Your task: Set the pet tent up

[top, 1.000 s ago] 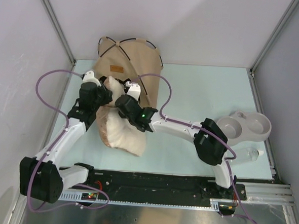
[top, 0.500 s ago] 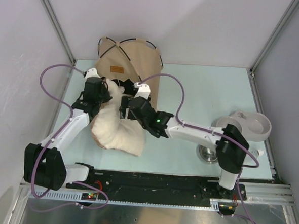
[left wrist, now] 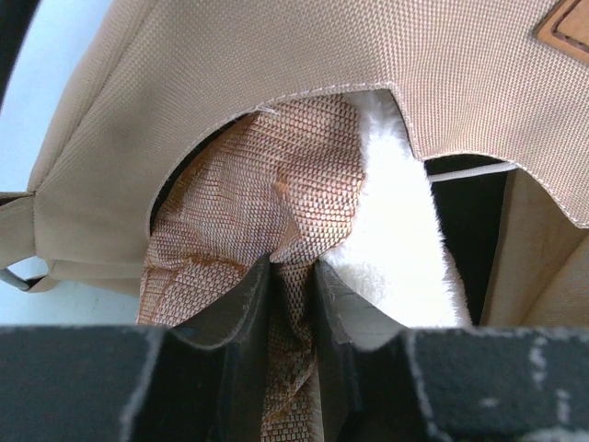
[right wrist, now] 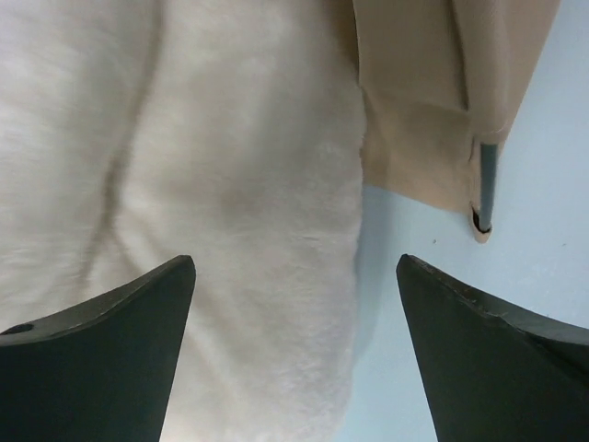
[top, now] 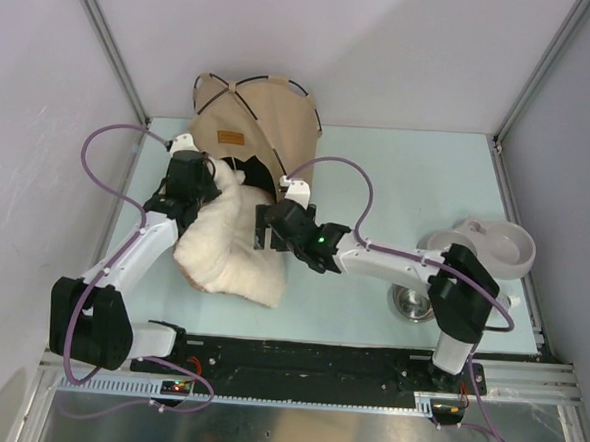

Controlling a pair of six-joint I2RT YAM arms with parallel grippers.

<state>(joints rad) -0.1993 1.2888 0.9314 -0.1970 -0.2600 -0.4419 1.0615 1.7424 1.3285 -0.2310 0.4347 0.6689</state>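
The tan canvas pet tent (top: 253,128) with thin black poles stands at the back of the table, its rounded doorway facing the arms. A fluffy cream pillow (top: 228,249) lies in front of it, its far corner raised to the doorway. My left gripper (top: 210,179) is shut on the pillow's woven brown underside (left wrist: 293,276), right at the doorway edge (left wrist: 276,64); the brown label (left wrist: 566,28) shows at top right. My right gripper (top: 264,234) hangs open over the pillow's right edge (right wrist: 230,184), holding nothing. A tent corner with a pole end (right wrist: 485,184) lies just beyond.
A grey double bowl holder (top: 484,245) sits at the right, with a steel bowl (top: 408,303) in front of it by the right arm's base. Metal frame posts and grey walls close in the back, left and right sides.
My right gripper has opened, let go of the pillow and drawn back to the right. The left gripper has kept its hold and stayed about where it was at the doorway.
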